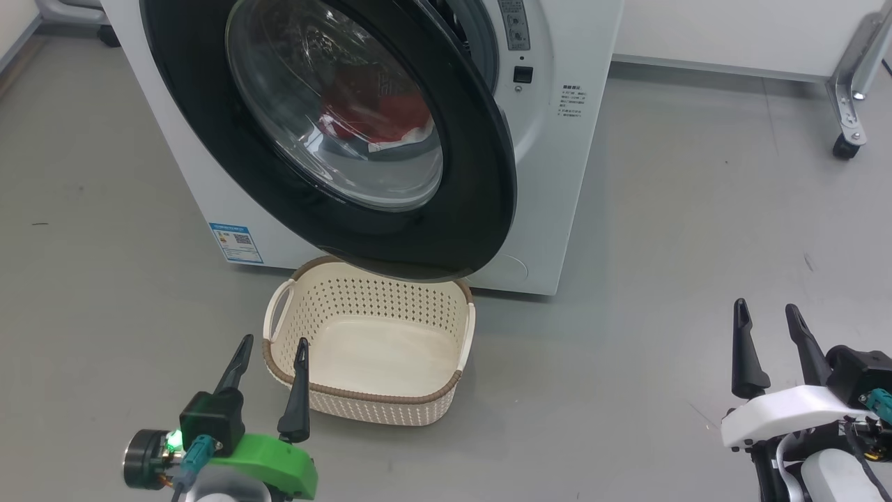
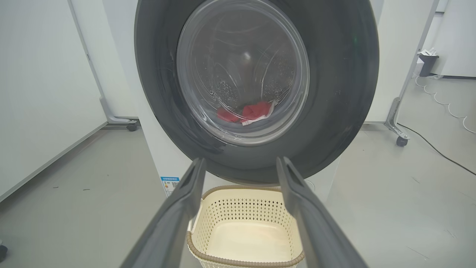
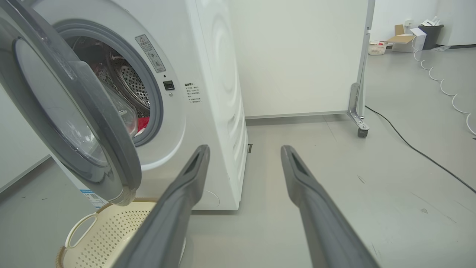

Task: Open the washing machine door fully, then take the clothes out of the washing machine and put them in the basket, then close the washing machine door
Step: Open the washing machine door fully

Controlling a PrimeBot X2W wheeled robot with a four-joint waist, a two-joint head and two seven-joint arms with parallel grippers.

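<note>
The washing machine point(image 1: 557, 174) is white, and its door point(image 1: 481, 209) with the black rim stands partly ajar, swung out over the basket. Red clothes point(image 1: 376, 115) show through the glass window, lying in the drum point(image 3: 134, 80); the left wrist view shows the clothes point(image 2: 253, 111) behind the door point(image 2: 342, 93). The cream basket point(image 1: 306, 387) sits empty on the floor in front of the machine. My left gripper point(image 1: 272, 345) is open, just at the basket's near left rim. My right gripper point(image 1: 768, 310) is open, well to the right over bare floor.
A blue sticker point(image 1: 237, 242) marks the machine's front low on the left. A wheeled frame leg point(image 1: 851, 104) stands at the back right beside a white wall panel. A black cable point(image 3: 420, 152) runs across the grey floor on the right, with boxes point(image 3: 403, 39) far behind.
</note>
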